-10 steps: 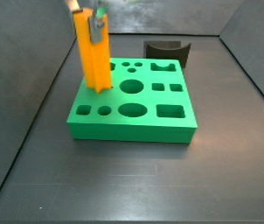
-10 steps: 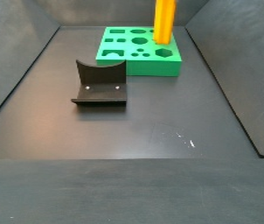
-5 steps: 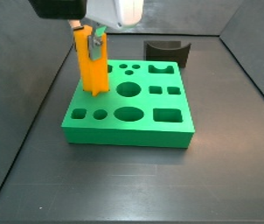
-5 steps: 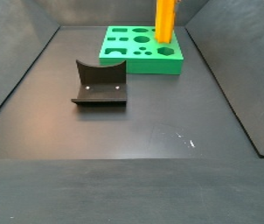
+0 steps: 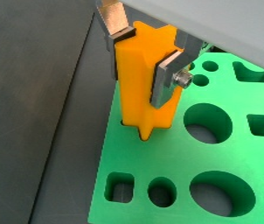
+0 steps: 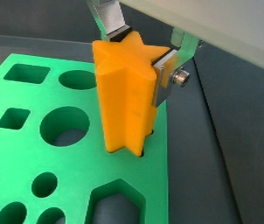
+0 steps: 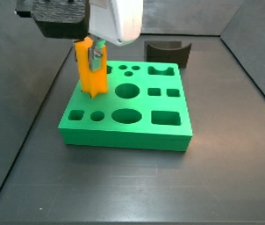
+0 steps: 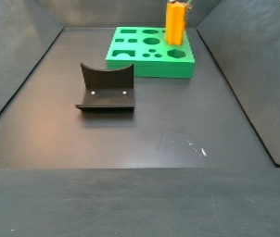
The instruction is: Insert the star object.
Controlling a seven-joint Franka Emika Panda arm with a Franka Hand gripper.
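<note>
My gripper [image 5: 146, 54] is shut on the star object [image 5: 142, 83], a bright orange bar with a star cross-section, held upright. It also shows in a wrist view [image 6: 128, 96] between my silver fingers [image 6: 165, 73]. Its lower end sits in a hole near one edge of the green block [image 5: 222, 188]. In a side view the bar [image 7: 90, 72] stands partly sunk in the green block [image 7: 129, 114] below my gripper [image 7: 90, 46]. In a side view the bar [image 8: 176, 23] stands at the far right of the block [image 8: 149, 51].
The green block has several shaped holes, round, square and arch-shaped. A dark grey curved piece [image 8: 106, 90] lies on the dark floor away from the block and shows behind it in a side view [image 7: 168, 51]. Grey walls enclose the floor.
The gripper has come down with the orange bar. The bar stands lower over the block, with more of its length sunk into the hole.
</note>
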